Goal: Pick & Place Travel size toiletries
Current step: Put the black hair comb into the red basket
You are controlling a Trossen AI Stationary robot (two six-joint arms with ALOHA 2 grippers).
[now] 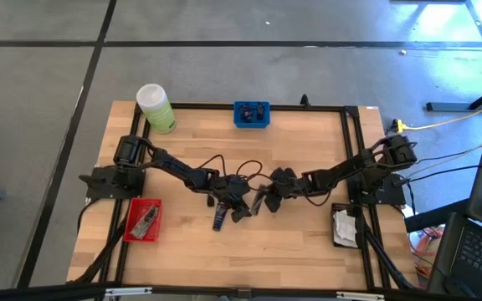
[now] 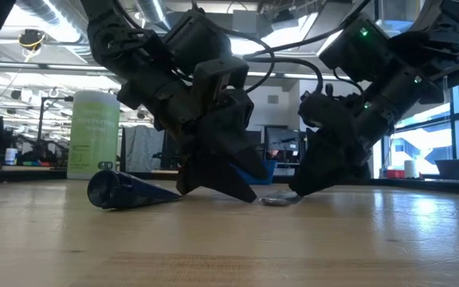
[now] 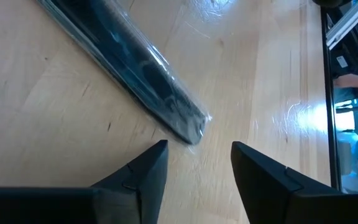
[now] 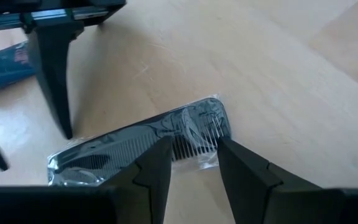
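Two dark tools meet near the middle of the counter (image 1: 308, 242). The left tool (image 3: 194, 165) hangs low with its fingers spread, pinching nothing — just ahead of their tips lies the end of a black comb in a glossy clear packet, flat on the wood and clear of both fingers. From table height a dark navy tube (image 2: 126, 191) tapers from its round end toward the left tool (image 2: 213, 187), which reaches down to the counter.

The right tool (image 4: 188, 158) also stands spread, its two fingers poised above the same black comb in its clear packet (image 4: 142, 146); the packet lies flat on the wood, with the fingertips over its toothed edge, not closed on it. Whether they touch the wrap cannot be told.

Farther out, from overhead, a red tray (image 1: 143, 220) sits near the counter's front left corner with a few small items in it, and a black tray (image 1: 344, 227) holding white sachets (image 1: 344, 224) sits by the right edge. A blue tray (image 1: 251, 114) stands at the middle of the back edge, and a big light-green bottle (image 1: 156, 109) stands at the back left corner.
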